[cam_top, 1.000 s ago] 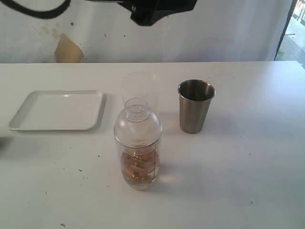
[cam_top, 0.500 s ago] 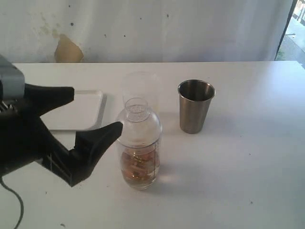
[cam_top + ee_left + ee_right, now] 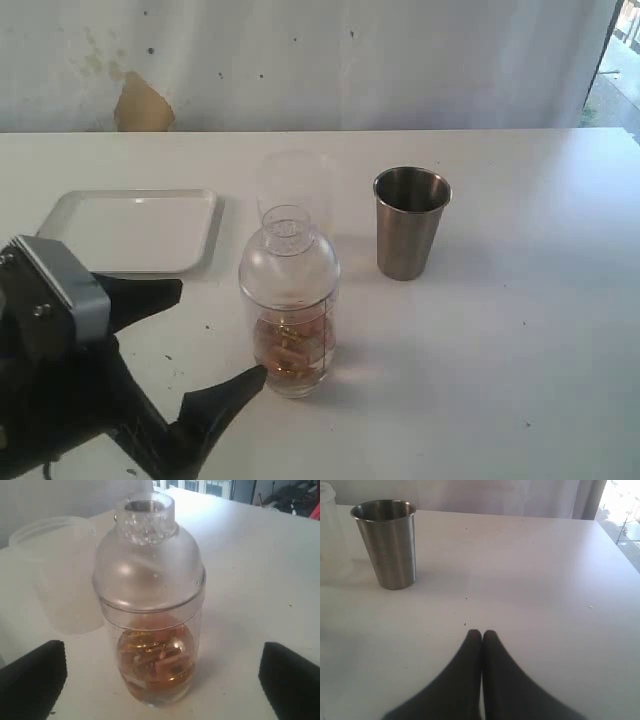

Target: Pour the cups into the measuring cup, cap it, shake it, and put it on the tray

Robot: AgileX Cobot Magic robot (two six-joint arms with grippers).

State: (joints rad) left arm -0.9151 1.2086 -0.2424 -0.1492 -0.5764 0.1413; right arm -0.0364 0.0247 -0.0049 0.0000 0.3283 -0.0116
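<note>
The measuring cup (image 3: 289, 305) stands mid-table, a clear tumbler with a domed clear lid on it and amber liquid with brown pieces in its lower part (image 3: 152, 655). My left gripper (image 3: 221, 330) is open just to its left. Its black fingers (image 3: 35, 675) stand wide on either side of the cup without touching it. The steel tumbler (image 3: 411, 222) stands upright to the right, also seen in the right wrist view (image 3: 386, 542). My right gripper (image 3: 481, 632) is shut on nothing, low over bare table. The white tray (image 3: 130, 230) lies at the left. The wooden cup is out of view.
A frosted plastic cup (image 3: 293, 180) stands right behind the measuring cup, close beside it in the left wrist view (image 3: 60, 575). A white wall runs behind the table's far edge. Small dark specks dot the tabletop.
My left arm came down from the top of the exterior view on the left, then sank toward the near edge. Its open fingers now sit at the level of the measuring cup's lower half. The cups have not moved.
</note>
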